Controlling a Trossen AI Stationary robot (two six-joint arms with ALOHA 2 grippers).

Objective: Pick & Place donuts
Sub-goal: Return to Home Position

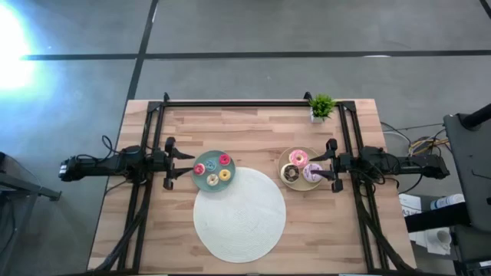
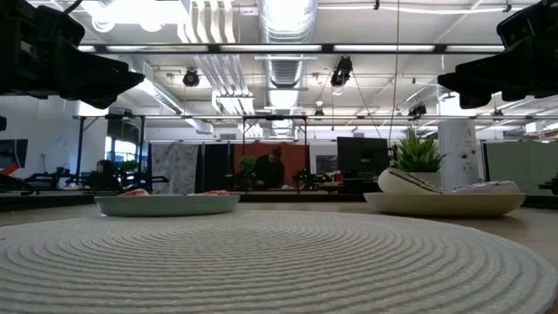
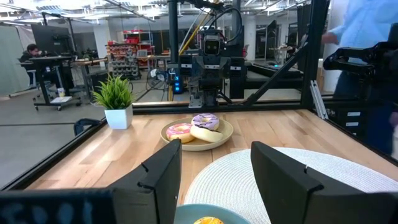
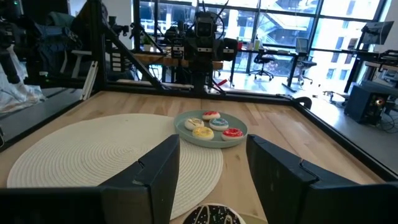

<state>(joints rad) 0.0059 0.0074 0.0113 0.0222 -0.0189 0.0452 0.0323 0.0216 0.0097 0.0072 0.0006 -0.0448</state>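
Note:
A teal plate left of centre holds several tiny donuts, among them red, pink and yellow. A beige plate right of centre holds a pink-frosted donut, a dark brown donut and a pale lilac-topped one. My left gripper hovers open at the teal plate's left rim. My right gripper hovers open over the beige plate's right rim. In the low view both arms hang well above the plates. Each wrist view looks across at the other plate.
A big white round woven mat lies between the plates, toward the table's near edge. A small potted plant stands at the far right corner. A black frame runs along the table's far and side edges. People show in the room beyond.

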